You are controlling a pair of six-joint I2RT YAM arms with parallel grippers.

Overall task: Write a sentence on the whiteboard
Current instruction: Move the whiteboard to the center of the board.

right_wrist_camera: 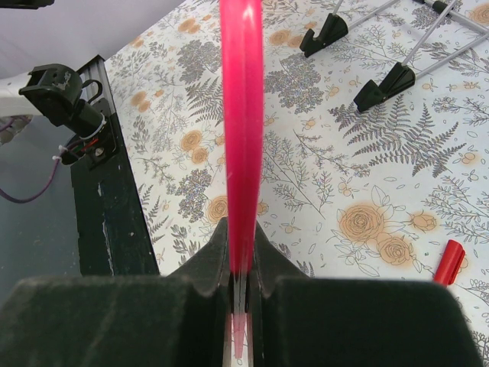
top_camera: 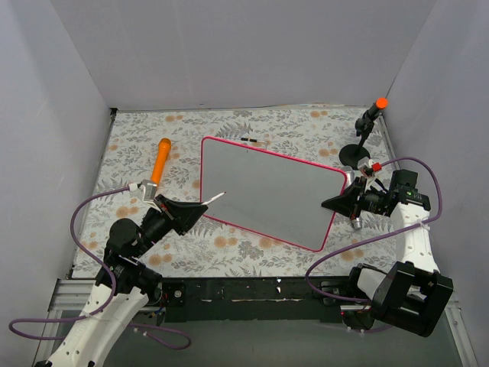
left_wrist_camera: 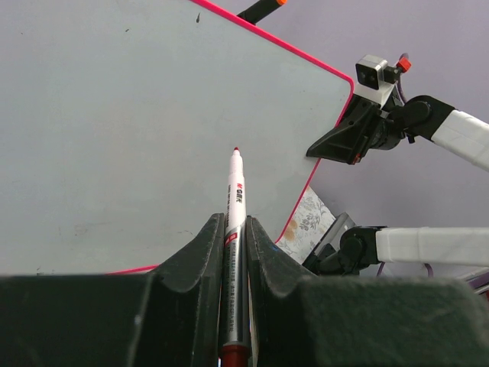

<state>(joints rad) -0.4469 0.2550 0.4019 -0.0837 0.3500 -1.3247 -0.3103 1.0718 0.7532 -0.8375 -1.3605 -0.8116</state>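
The whiteboard (top_camera: 267,191) is held slanted above the flowered table, glossy white with a pink-red frame. Its face is blank; no sentence shows on it. My left gripper (top_camera: 195,212) is shut on a slim marker (left_wrist_camera: 235,200), whose red tip points over the board's near-left part (left_wrist_camera: 114,115); I cannot tell if the tip touches it. My right gripper (top_camera: 336,203) is shut on the board's right frame edge (right_wrist_camera: 242,115), seen edge-on between its fingers (right_wrist_camera: 218,256). It also shows in the left wrist view (left_wrist_camera: 317,151).
An orange-handled tool (top_camera: 160,162) lies left of the board. A black stand with an orange top (top_camera: 372,115) is at the back right. A red cap (right_wrist_camera: 449,261) lies on the cloth. Two black feet (right_wrist_camera: 321,34) on thin rods lie under the board's far side.
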